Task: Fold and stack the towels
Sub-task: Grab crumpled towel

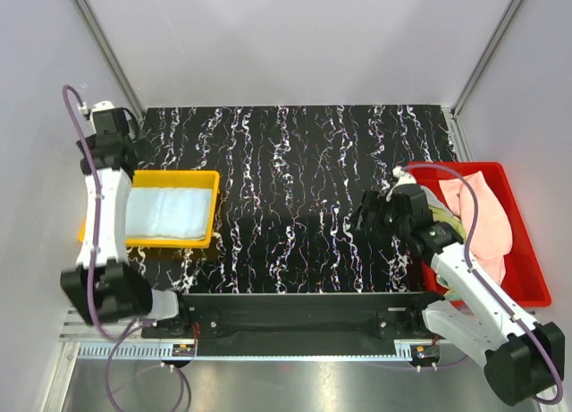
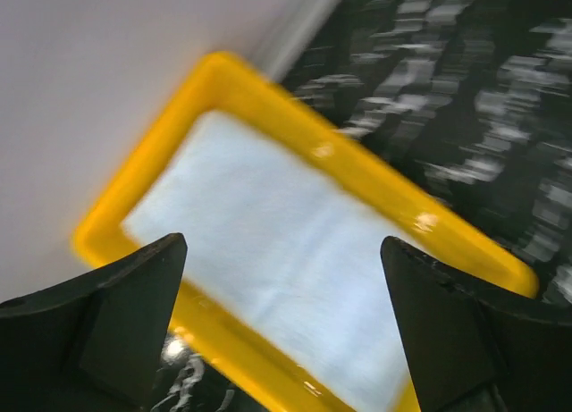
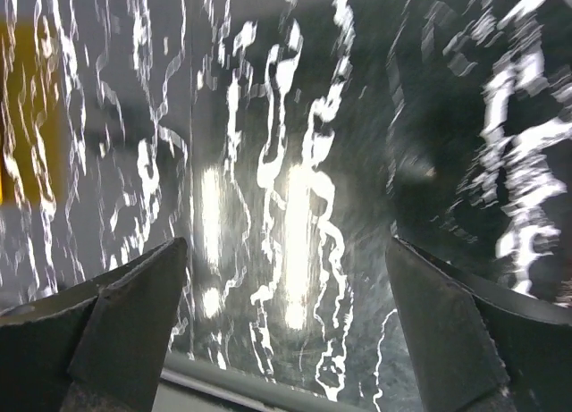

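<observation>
Left gripper: your left gripper (image 2: 281, 251) hangs over the yellow tray (image 2: 223, 72), with its fingers spread wide and nothing between them.
Right gripper: your right gripper (image 1: 368, 220) sits over the black marbled table (image 1: 295, 162), right of centre. Its fingers are also wide apart and empty, and its wrist view shows only the tabletop pattern.
Folded towel: the light blue towel (image 1: 170, 212) lies flat inside the yellow tray and fills most of it. You can take that one as placed.
Waiting towels: the pink towel (image 1: 487, 220) lies loose and rumpled in the red tray (image 1: 534, 298) at the table's right edge. A sliver of yellow-green towel (image 1: 445, 217) shows beside the right forearm, mostly hidden by the arm.
Direction: the pink towel lies to the right of your right gripper, just past the red tray's inner wall. The gripper itself faces the other way, toward the yellow tray.
Long axis: the pink towel runs roughly far-to-near, along the red tray's length.
Nearer arm: the right, by a wide margin — the left arm is across the table.
Next move, as a judgement: swing the right wrist round over the red tray and come down on a towel edge; expect the cloth to bunch.
</observation>
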Controlling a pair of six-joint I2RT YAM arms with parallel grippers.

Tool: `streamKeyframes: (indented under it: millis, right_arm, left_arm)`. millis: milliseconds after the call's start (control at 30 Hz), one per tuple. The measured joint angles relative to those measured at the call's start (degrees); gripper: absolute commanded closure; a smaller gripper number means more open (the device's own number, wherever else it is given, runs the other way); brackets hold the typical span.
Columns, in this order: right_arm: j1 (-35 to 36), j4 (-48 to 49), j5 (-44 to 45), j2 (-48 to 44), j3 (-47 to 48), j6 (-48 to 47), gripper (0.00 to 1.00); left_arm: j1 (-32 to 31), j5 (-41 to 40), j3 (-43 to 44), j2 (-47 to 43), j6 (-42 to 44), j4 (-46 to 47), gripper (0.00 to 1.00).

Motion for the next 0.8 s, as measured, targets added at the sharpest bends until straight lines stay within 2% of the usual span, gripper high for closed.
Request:
streamKeyframes:
  millis: [133, 200, 300, 333, 433, 567, 633, 667, 800]
  right_arm:
    - [-0.1, -5.0, 9.2, 4.0, 10.6, -0.6, 0.0]
    - [-1.5, -5.6, 12.9, 6.9, 15.5, -1.3, 0.06]
    - [-9.0, -6.6, 15.1, 13.5, 22.9, -2.2, 0.1]
    - [-12.5, -6.7, 15.3, 15.6, 24.5, -2.4, 0.15]
    - [-22.3, -6.9, 15.8, 22.1, 27.3, -2.7, 0.24]
    - [-34.0, -8.8, 16.3, 28.5, 27.8, -3.0, 0.27]
    - [-38.0, -9.7, 16.4, 30.6, 27.8, -3.0, 0.28]
    - [-40.0, -9.9, 16.2, 31.4, 27.8, -3.0, 0.32]
    - [-51.2, -8.2, 15.9, 31.4, 24.5, -1.6, 0.39]
  left_arm:
    - [-13.4, 11.3, -4.5, -11.9, -1.0, 3.4, 0.01]
    - [-21.4, 16.2, -7.5, -14.4, -1.9, 5.9, 0.01]
    - [-29.6, 21.6, -16.4, -16.2, -3.6, 10.4, 0.01]
    - [-31.8, 22.9, -19.1, -15.9, -4.0, 10.4, 0.01]
    - [-36.7, 25.3, -22.3, -13.1, -4.5, 8.3, 0.01]
    - [-41.3, 26.6, -22.3, -12.7, -4.5, 7.3, 0.01]
    - [-42.4, 27.6, -22.3, -13.4, -4.5, 7.4, 0.01]
    - [-42.7, 28.1, -22.3, -13.9, -4.5, 7.5, 0.01]
    - [-42.7, 28.5, -22.3, -14.5, -4.5, 8.6, 0.01]
